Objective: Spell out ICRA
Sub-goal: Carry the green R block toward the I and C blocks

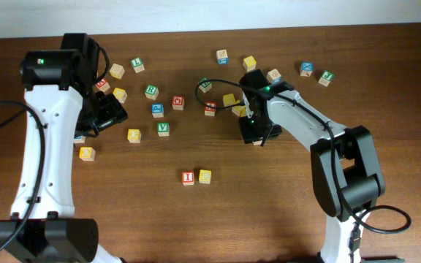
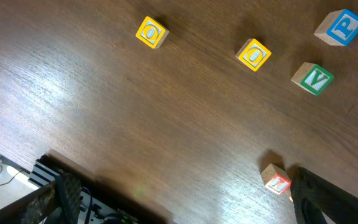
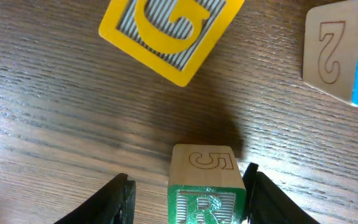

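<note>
We are seeing the right hand (image 3: 188,196) hanging low over the desk (image 3: 48,118), released jaws straddling the green-printed R cube (image 3: 205,186) near a yellow G cube (image 3: 169,31), one finger touching it.

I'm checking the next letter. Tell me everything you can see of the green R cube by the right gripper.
The green R cube is pale wood, with a green-printed R face and an outlined 5 on the adjoining face. It sits squarely between the jaws of the right gripper, a gap on one side, the other jaw close; contact is unclear.
</note>
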`<action>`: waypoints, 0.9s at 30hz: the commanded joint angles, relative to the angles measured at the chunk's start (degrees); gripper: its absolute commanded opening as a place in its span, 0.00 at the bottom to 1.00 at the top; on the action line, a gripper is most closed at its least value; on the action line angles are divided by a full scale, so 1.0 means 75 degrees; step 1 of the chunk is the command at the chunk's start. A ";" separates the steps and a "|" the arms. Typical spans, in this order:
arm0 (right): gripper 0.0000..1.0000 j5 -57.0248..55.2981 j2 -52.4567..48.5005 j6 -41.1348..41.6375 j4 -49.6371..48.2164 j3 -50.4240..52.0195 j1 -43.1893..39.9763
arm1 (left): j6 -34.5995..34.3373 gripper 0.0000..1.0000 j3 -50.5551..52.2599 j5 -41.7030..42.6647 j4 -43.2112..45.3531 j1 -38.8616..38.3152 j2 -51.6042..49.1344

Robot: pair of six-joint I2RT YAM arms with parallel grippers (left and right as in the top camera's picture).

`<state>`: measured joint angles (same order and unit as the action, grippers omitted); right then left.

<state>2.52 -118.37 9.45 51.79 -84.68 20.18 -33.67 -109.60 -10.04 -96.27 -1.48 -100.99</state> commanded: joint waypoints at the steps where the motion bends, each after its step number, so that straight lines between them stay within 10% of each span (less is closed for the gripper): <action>1: 0.49 0.0038 -0.0055 0.0003 -0.0055 0.0070 -0.0009 | -0.0108 0.99 0.0009 -0.0029 -0.0006 0.0020 -0.0038; 27: 0.24 0.0009 0.0035 0.0090 0.0568 -0.0291 -0.0009 | -0.0108 0.99 0.0009 -0.0032 -0.0003 0.0020 -0.0038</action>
<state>2.50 -119.22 9.37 53.87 -84.79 20.18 -33.69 -109.60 -10.04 -96.25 -1.48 -100.99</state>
